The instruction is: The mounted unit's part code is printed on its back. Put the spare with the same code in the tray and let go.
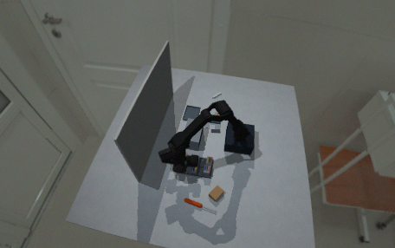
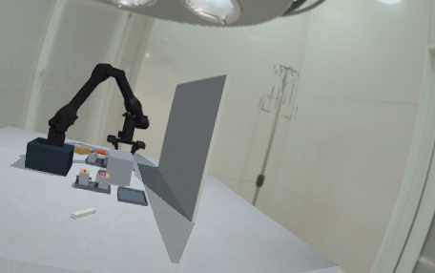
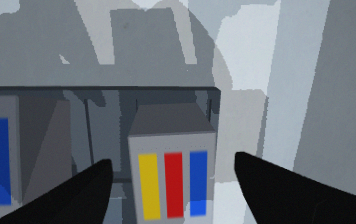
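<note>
My gripper (image 1: 186,165) (image 2: 125,149) (image 3: 174,164) is open, pointing down over the spares rack (image 1: 203,175) (image 3: 165,89). In the wrist view its fingertips stand left and right of a grey spare (image 3: 174,143) with yellow, red and blue stripes, with gaps on both sides. Whether the tips are down at its height is not clear. Another spare (image 3: 46,150) with a blue stripe is partly in view at the left. The dark tray (image 1: 191,113) (image 2: 133,196) is empty. No code on a unit's back is readable here.
A grey box (image 1: 196,140) (image 2: 120,168) stands between rack and tray. A second holder (image 2: 93,189) carries two units. A tall grey panel (image 1: 149,113) (image 2: 191,143) stands alongside. A tan block (image 1: 216,193), an orange screwdriver (image 1: 193,203) and a white bar (image 1: 216,95) (image 2: 83,213) lie around.
</note>
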You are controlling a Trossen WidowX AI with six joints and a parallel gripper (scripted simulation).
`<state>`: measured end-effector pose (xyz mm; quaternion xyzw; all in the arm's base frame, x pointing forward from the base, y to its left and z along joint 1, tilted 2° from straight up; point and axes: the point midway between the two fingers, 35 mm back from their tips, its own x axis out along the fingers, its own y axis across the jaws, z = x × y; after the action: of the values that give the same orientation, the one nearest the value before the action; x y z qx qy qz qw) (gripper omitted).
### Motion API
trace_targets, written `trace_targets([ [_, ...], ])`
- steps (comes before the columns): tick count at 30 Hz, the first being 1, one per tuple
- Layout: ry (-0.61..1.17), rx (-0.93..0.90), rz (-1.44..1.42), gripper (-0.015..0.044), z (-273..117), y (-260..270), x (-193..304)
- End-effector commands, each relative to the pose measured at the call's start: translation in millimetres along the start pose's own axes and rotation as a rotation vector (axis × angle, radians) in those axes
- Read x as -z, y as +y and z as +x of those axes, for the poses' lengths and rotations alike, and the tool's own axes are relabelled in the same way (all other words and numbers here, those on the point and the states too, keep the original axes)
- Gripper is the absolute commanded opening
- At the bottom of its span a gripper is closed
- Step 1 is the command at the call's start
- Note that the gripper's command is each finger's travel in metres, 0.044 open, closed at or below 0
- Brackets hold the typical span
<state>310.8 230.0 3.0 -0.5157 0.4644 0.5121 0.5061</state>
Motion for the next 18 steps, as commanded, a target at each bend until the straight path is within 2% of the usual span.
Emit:
trace_targets([
  [1, 0.003, 0.002, -0.005, 0.03, 8, 0, 1],
  [14, 0.003, 0.002, -0.005, 0.03, 18, 1, 2],
  [18, 0.001, -0.002, 0.0, 0.0195, 17, 2, 1],
])
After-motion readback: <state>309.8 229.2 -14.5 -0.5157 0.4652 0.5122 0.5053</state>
